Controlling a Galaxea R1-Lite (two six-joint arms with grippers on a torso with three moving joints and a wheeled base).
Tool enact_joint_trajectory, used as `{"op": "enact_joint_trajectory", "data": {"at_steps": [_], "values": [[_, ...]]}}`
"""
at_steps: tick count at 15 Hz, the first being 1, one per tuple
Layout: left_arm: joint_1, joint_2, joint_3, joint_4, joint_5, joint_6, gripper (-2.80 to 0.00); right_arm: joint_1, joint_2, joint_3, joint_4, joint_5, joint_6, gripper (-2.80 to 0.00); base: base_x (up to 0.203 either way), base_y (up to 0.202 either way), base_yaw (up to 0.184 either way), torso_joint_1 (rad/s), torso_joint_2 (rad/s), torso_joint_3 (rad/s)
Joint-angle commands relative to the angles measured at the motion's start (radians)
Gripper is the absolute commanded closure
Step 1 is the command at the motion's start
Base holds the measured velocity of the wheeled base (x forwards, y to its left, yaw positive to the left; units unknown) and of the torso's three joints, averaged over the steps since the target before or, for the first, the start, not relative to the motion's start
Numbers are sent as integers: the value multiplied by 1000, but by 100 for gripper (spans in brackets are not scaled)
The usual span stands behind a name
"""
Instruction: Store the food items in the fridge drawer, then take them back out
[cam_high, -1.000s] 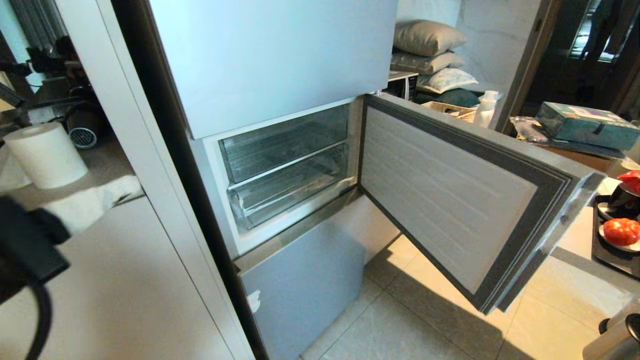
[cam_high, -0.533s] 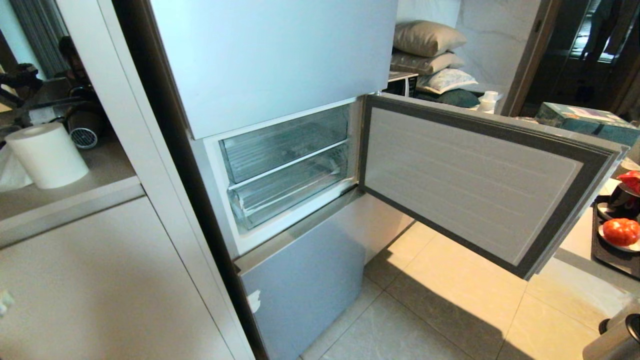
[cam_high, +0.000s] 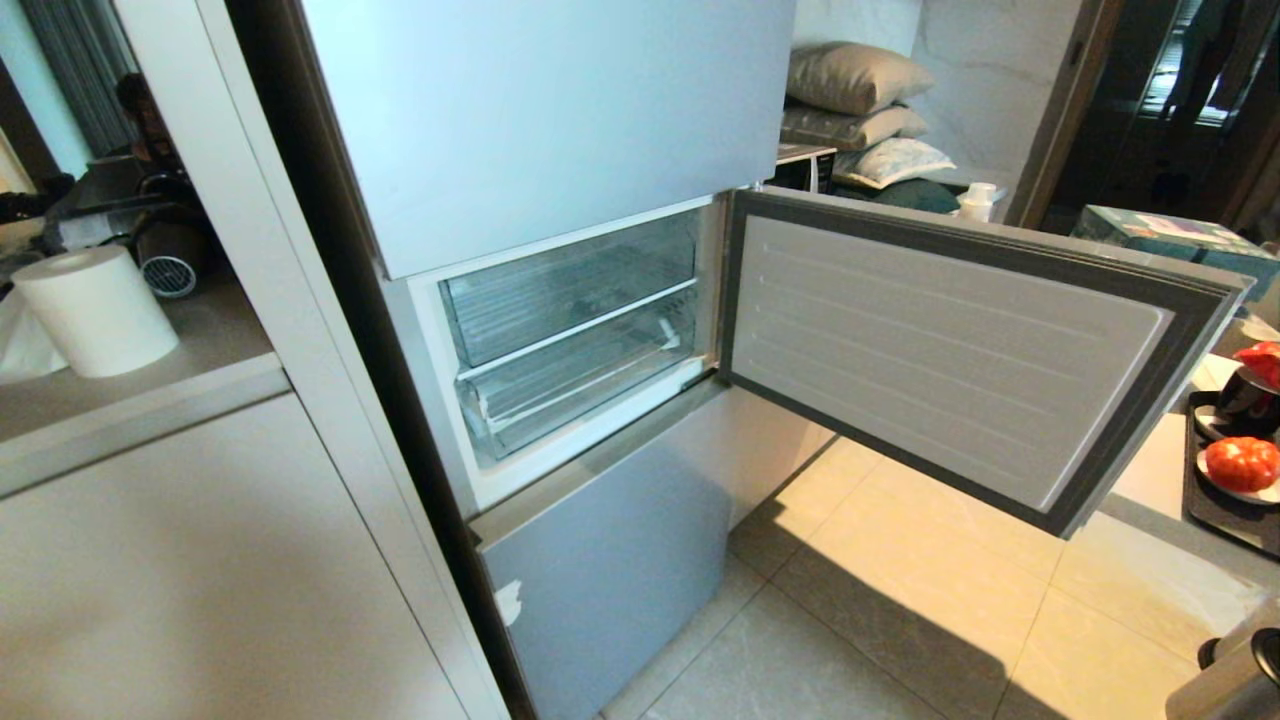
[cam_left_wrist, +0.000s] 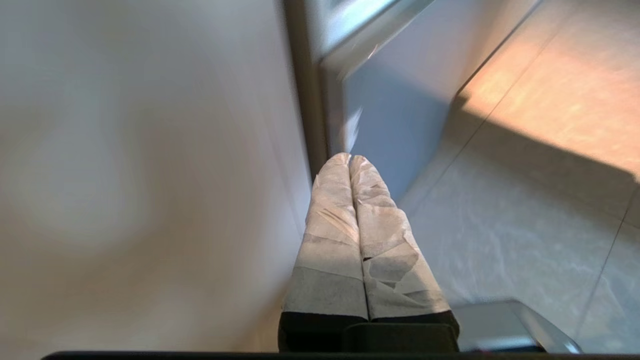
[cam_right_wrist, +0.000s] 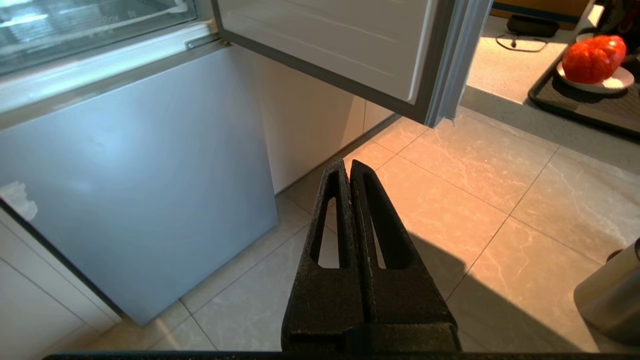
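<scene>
The pale blue fridge has its middle door swung open to the right. Inside, two clear plastic bins, an upper and a lower, are both pushed in; I cannot tell which is the fridge drawer. One red food item lies on a white plate at the far right. A second red piece shows partly above a dark cup. My left gripper, fingers wrapped in white tape, is shut and empty, low beside the white cabinet. My right gripper is shut and empty above the floor tiles.
A white cabinet stands left of the fridge, with a paper roll on its counter. The plate rests on a dark tray on the right counter. A metal cylinder stands at the lower right. Pillows are stacked behind the door.
The left arm has dropped out of the head view's lower left corner. The fridge's middle door has swung further open. The right arm has not moved.
</scene>
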Motion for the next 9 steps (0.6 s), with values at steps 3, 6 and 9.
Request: {"op": "enact_joint_trajectory", "data": {"at_steps": [3,6,9], "values": [[13,-125,-11,39,-34,0,0,0,2,0,0,-3,6,0,0,0,0,0,0,0],[13,-125,-11,37,-23,-2,0,0,2,0,1,-3,6,0,0,0,0,0,0,0],[13,-125,-10,37,-23,-2,0,0,2,0,0,-3,6,0,0,0,0,0,0,0]]}}
